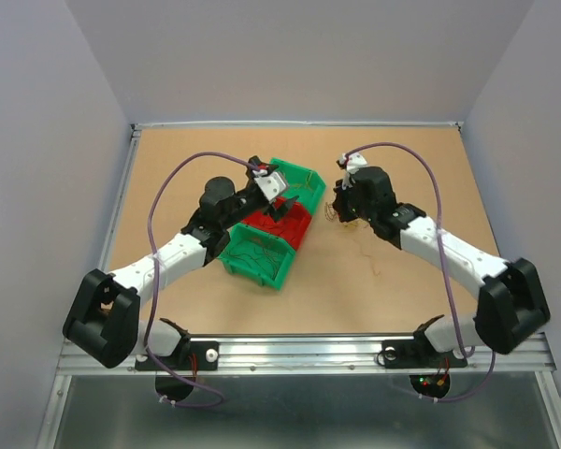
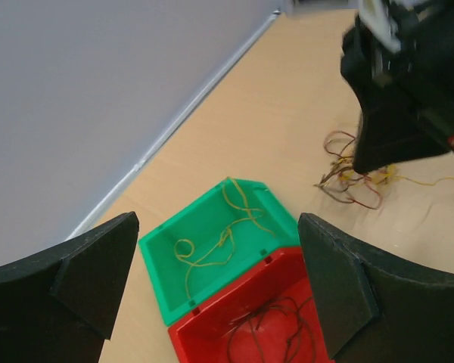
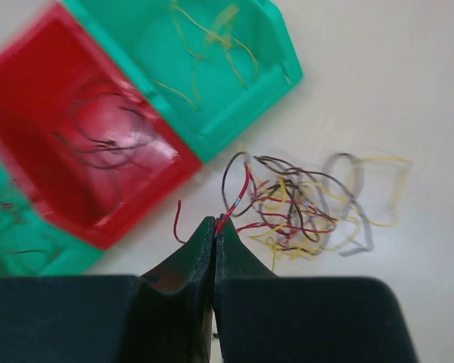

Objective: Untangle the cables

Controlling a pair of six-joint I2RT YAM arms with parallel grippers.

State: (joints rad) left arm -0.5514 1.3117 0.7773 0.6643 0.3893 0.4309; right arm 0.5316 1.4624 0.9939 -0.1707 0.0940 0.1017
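Note:
A tangled clump of thin red, brown and yellow cables (image 3: 299, 208) lies on the table right of the bins; it also shows in the left wrist view (image 2: 352, 178) and the top view (image 1: 339, 218). My right gripper (image 3: 215, 224) is shut on a red wire (image 3: 244, 190) that leads from the clump, its tips well above the table (image 1: 340, 208). My left gripper (image 2: 219, 283) is open and empty, held above the bins (image 1: 279, 193). Loose yellow wires (image 2: 212, 246) lie in a green bin (image 2: 153, 276). Dark brown wires (image 2: 276, 333) lie in a red bin (image 2: 227, 302).
Three bins stand in a row at the table's middle: far green (image 1: 304, 175), red (image 1: 299, 227), near green (image 1: 252, 273) with thin wires in it. A loose strand (image 1: 369, 254) lies on the table below the clump. Grey walls stand around the table.

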